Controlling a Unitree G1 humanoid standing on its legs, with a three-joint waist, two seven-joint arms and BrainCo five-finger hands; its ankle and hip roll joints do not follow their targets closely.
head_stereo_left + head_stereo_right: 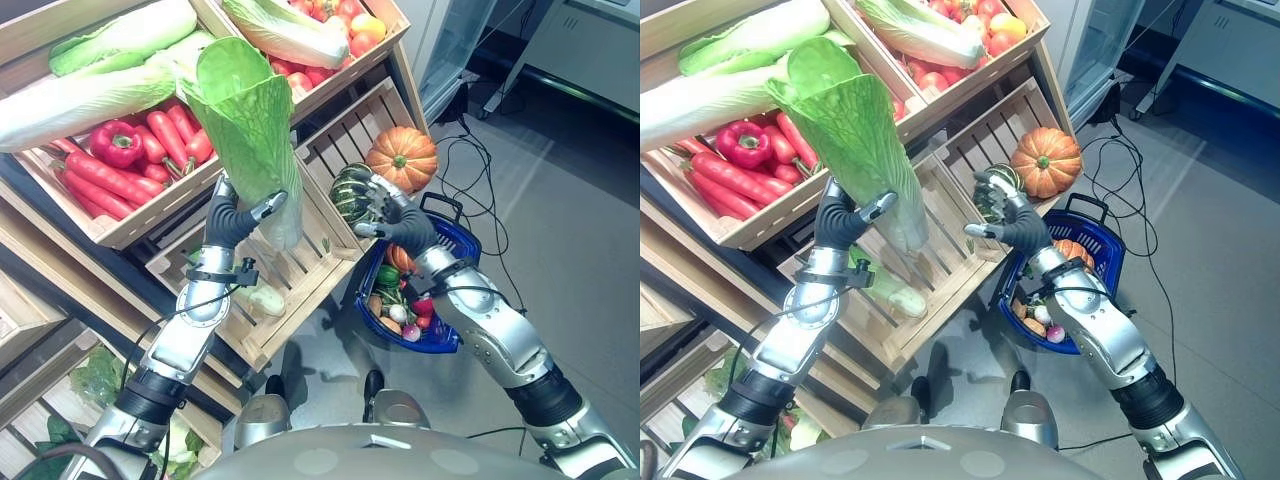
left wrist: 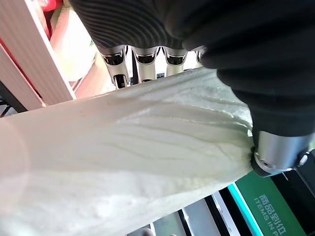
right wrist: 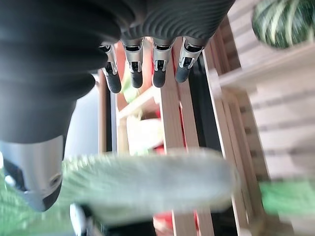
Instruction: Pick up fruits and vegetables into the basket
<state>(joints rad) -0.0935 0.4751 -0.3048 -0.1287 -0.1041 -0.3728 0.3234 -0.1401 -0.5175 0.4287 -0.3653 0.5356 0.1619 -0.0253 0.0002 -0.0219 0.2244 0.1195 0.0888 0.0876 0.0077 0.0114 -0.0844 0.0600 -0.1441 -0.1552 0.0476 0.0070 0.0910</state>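
**Cabbage lifted, basket not reached**

Left hand [image 1: 232,222] clamped round a napa cabbage [image 1: 250,120], held upright above the slatted crate [image 1: 290,270]; the left wrist view shows fingers [image 2: 140,61] wrapping its pale stem. Right hand [image 1: 395,215] hovers, fingers loose, holding nothing, by one striped squash [image 1: 350,190] and one pumpkin [image 1: 402,158]. Blue basket [image 1: 455,235] with produce sits over grey floor [image 1: 560,200].

1. Both eye views look down from the head at the wooden crate [image 1: 290,270], sharing it from slightly offset positions.
2. Each wrist view looks along its hand, very near that crate.
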